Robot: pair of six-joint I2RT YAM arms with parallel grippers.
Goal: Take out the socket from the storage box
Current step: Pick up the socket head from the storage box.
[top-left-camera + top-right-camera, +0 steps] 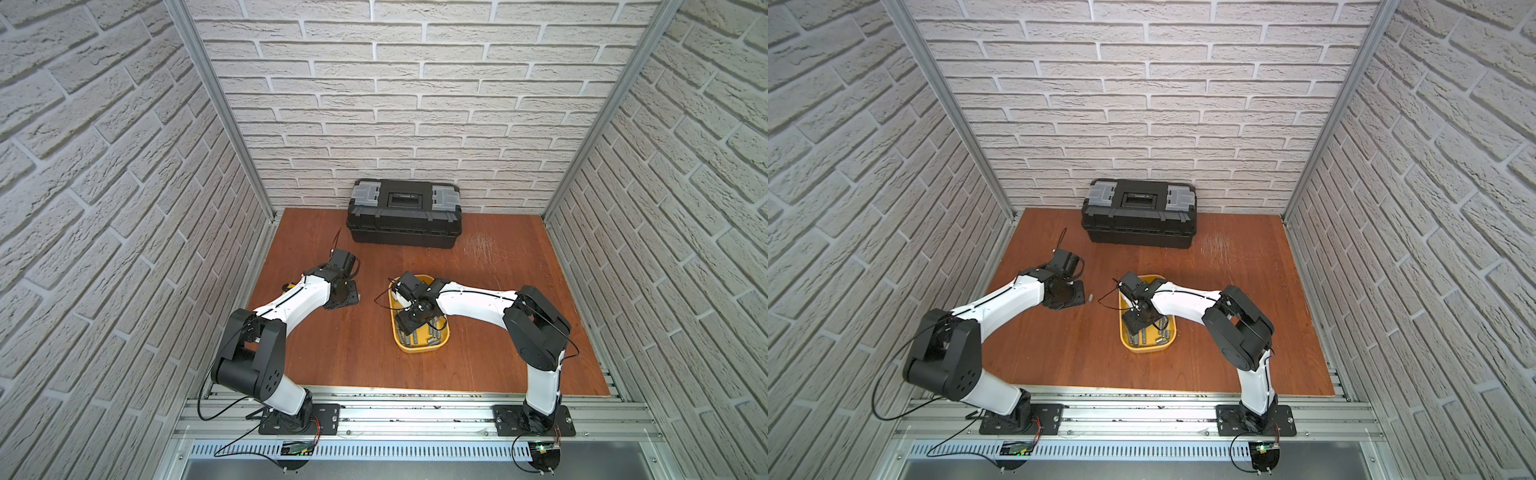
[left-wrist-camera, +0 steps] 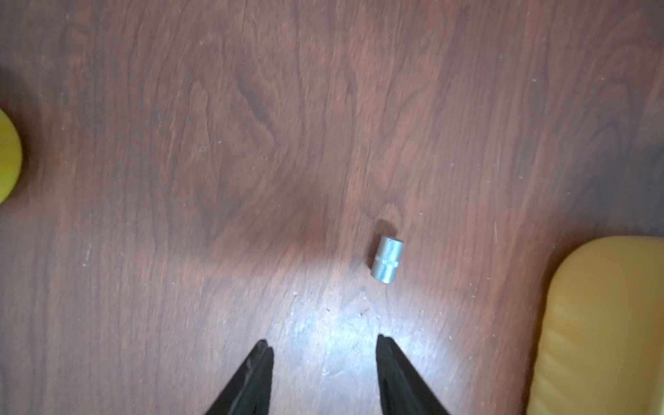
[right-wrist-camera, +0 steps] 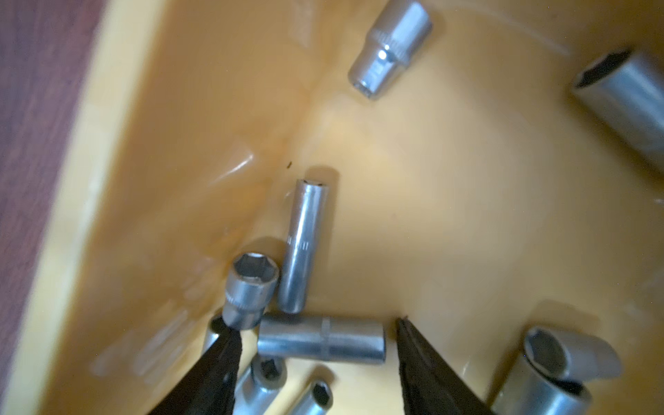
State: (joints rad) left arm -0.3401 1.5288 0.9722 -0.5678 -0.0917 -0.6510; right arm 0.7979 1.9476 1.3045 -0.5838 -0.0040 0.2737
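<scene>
The storage box [image 1: 419, 350] [image 1: 1147, 348] is a shallow yellow tray at mid-table holding several silver sockets. My right gripper [image 3: 313, 323] [image 1: 409, 328] reaches down into it, open. A long socket [image 3: 321, 339] lies crosswise between its fingers, with a gap at the right one. The left fingertip [image 3: 226, 345] touches a short hex socket [image 3: 251, 291]. One small socket [image 2: 387, 259] [image 1: 1091, 297] lies on the wood outside the tray. My left gripper [image 2: 323, 340] [image 1: 1069, 297] hovers just short of it, open and empty. The tray's corner [image 2: 603, 323] shows beside it.
A black toolbox [image 1: 405, 214] with grey latches stands shut against the back wall. A small yellow round thing [image 2: 9, 154] lies on the table by the left arm. Brick-patterned walls close in three sides of the wooden table [image 1: 498, 353].
</scene>
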